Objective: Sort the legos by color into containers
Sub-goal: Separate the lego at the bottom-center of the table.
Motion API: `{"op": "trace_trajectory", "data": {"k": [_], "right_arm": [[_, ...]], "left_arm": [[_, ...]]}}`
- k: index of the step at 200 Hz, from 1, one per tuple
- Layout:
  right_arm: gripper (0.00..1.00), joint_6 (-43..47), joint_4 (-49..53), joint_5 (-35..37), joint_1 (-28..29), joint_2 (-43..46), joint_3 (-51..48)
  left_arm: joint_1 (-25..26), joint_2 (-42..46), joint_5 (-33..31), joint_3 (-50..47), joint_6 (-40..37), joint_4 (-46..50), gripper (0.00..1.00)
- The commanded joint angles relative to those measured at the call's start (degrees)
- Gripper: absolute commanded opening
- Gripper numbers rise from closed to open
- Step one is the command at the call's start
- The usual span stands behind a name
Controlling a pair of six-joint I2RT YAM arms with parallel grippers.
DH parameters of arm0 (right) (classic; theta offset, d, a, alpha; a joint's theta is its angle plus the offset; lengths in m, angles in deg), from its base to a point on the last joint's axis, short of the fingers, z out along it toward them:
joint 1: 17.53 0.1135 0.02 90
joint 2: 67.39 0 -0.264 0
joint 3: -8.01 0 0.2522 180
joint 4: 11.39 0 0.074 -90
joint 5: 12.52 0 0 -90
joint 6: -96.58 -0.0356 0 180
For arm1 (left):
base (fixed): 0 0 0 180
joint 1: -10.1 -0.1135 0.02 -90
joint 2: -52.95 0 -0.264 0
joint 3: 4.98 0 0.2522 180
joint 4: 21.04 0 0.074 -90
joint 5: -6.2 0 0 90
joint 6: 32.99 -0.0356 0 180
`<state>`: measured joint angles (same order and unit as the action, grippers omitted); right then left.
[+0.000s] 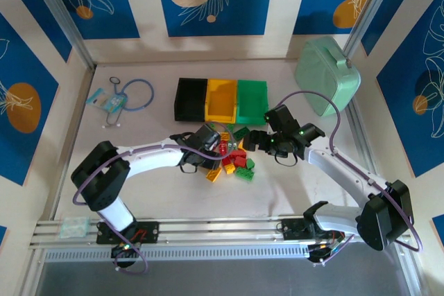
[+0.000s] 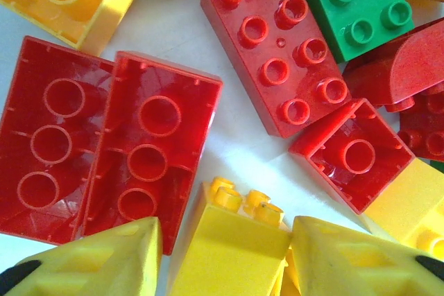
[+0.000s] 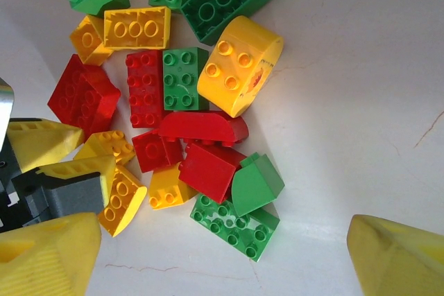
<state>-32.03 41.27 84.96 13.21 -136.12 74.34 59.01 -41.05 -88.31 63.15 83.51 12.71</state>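
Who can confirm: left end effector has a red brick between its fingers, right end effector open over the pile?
One error: the left end effector has a yellow brick between its fingers, not a red one; the left wrist view shows it. The right end effector is open over the pile, as stated.

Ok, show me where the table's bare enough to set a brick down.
Bare: the table between the pile and the rail; also between the stethoscope and the left arm. Crowded: around the pile, below the bins.
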Motion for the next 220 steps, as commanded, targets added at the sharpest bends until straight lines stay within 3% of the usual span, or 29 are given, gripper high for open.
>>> {"op": "trace_trajectory", "data": {"k": [1,21,91,168,220], "right_arm": [[0.92,-0.4,-0.4,-1.0,-0.2,1.2,-1.0],[0.92,-0.5,-0.7,-1.1,-0.2,0.9,-1.0],[0.92,-0.9,-1.6,-1.4,-0.4,0.8,-2.0],[0.92,-1.5,-1.8,-1.0,-0.5,2.0,-2.7],[0.92,-1.6,-1.5,-1.2,-0.5,2.5,-2.5]], "left_arm": [[0.8,-1.2,0.8,-0.7,-0.3,1.0,0.5],[1.1,-1.3,1.2,-0.4,-0.2,1.5,0.48],[2.1,0.4,0.0,-1.5,0.5,2.4,0.56],[2.2,0.6,-1.6,-1.4,0.1,3.9,0.4],[2.2,3.4,-2.6,0.4,-0.4,6.0,0.39]]}}
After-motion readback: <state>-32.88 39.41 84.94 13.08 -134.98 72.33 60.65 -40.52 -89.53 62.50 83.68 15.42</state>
